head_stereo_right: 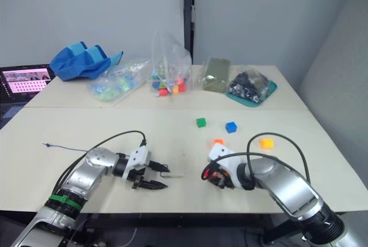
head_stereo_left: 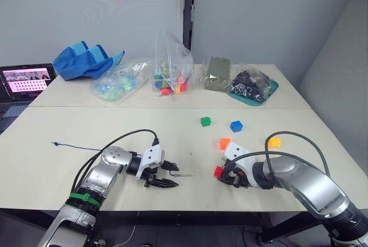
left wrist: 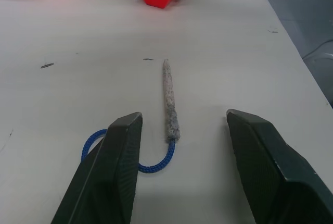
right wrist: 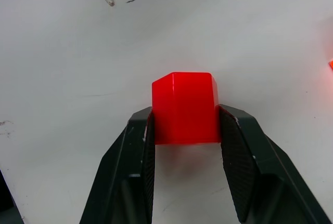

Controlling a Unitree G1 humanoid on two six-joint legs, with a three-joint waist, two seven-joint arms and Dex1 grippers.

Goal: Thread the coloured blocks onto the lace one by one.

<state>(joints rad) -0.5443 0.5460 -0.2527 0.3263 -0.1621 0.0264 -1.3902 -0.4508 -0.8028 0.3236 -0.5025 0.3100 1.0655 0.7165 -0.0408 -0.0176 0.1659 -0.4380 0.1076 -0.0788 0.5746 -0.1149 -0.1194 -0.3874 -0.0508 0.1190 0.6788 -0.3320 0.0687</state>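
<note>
right gripper (right wrist: pixel 184 130) clamped on the red block (right wrist: pixel 184 107), low near the table's (head_stereo_left: pixel 69 143) front edge. left gripper (left wrist: pixel 182 151) spread wide, fingers straddling the lace's (left wrist: pixel 156 164) pale tip (left wrist: pixel 168 99) lying flat. bare tabletop between them. orange block (head_stereo_left: pixel 224 143) just behind the red.

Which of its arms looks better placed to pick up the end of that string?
The left. Its open pincer sits with the string's stiff pale tip lying between the fingers. The right pincer is already clamped on the red block.
</note>
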